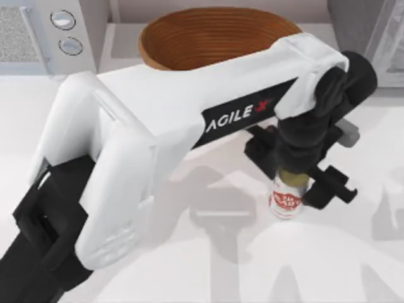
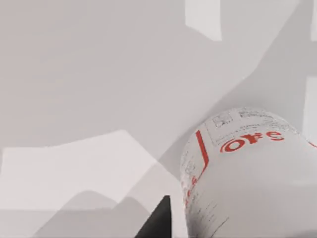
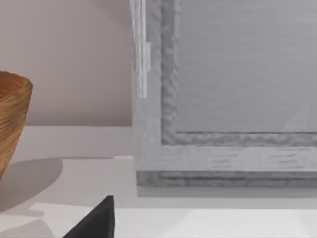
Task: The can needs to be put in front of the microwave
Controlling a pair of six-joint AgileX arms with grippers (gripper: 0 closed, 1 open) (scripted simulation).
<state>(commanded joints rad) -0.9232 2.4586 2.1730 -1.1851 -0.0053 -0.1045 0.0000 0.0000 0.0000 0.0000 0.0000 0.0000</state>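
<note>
Left arm: reaches across the counter [image 1: 353, 265] from the near left toward right of centre, a long stretch because the can stands far from its base.
Left gripper [image 1: 295, 184]: comes down on the can from above; its black fingers [image 1: 328, 189] sit on either side, apparently gripping the can, though contact is hidden.
Can [image 1: 286, 199]: upright on the counter, right of centre, well apart from its goal; the left wrist view shows its white wall [image 2: 247, 183] close up.
Wooden bowl [image 1: 214, 35]: behind the arm, at the back.
Microwave [image 1: 44, 31]: far left corner; the counter in front of it is the target.
Dark grey box [image 3: 223, 99]: far right corner.
Right gripper: I cannot tell its state.
</note>
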